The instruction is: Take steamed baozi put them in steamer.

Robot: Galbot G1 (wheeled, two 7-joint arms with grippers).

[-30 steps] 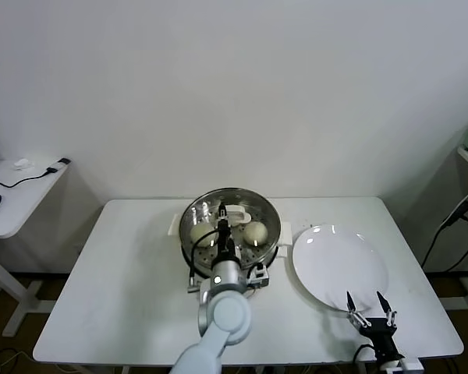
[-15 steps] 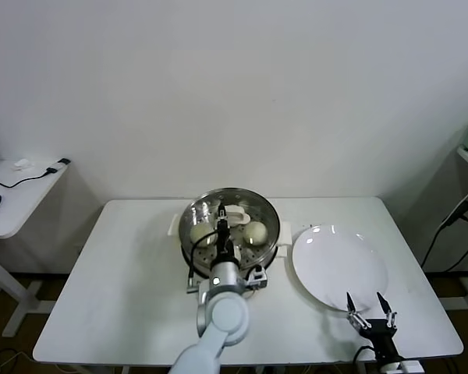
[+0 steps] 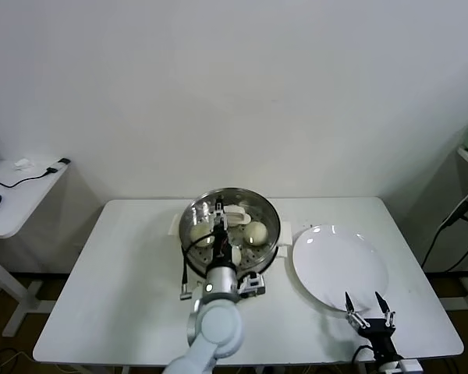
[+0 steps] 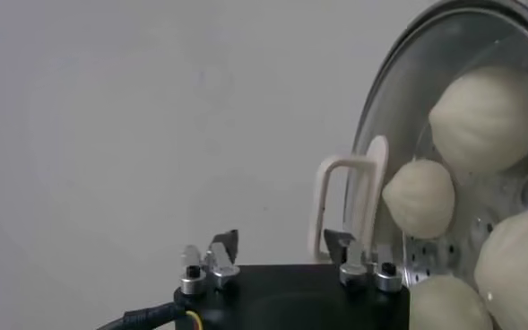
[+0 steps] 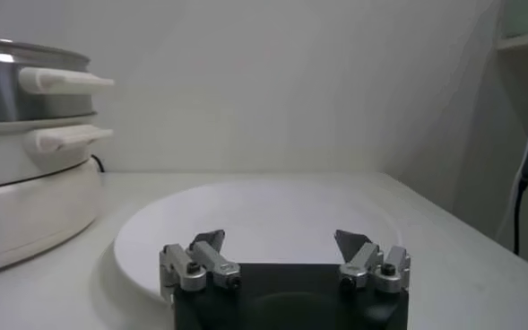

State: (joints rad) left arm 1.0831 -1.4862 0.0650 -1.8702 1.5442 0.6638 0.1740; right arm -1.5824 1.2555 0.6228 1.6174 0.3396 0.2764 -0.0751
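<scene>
The steamer [image 3: 270,220] stands mid-table, a shiny steel basket on a white pot base. Three baozi show in it in the head view, at the left [image 3: 201,232], right [image 3: 255,232] and front [image 3: 235,255]. The left wrist view shows several baozi [image 4: 486,117] on the perforated floor inside the rim [image 4: 379,121]. My left gripper [image 3: 220,231] [image 4: 281,244] hovers over the basket, pointing at its far rim, open and empty. My right gripper [image 3: 367,301] [image 5: 281,240] waits open and empty at the table's front right, before the plate.
An empty white plate [image 3: 339,265] [image 5: 264,215] lies right of the steamer. A white loop handle [image 4: 346,204] stands on the steamer's clear lid. Side handles [image 5: 62,81] stick out toward the plate. A side table [image 3: 15,195] with cables stands far left.
My left gripper has gone from shut to open and the arm has drawn back toward me a little. A baozi still lies partly hidden at the basket's front. The right arm is still.
</scene>
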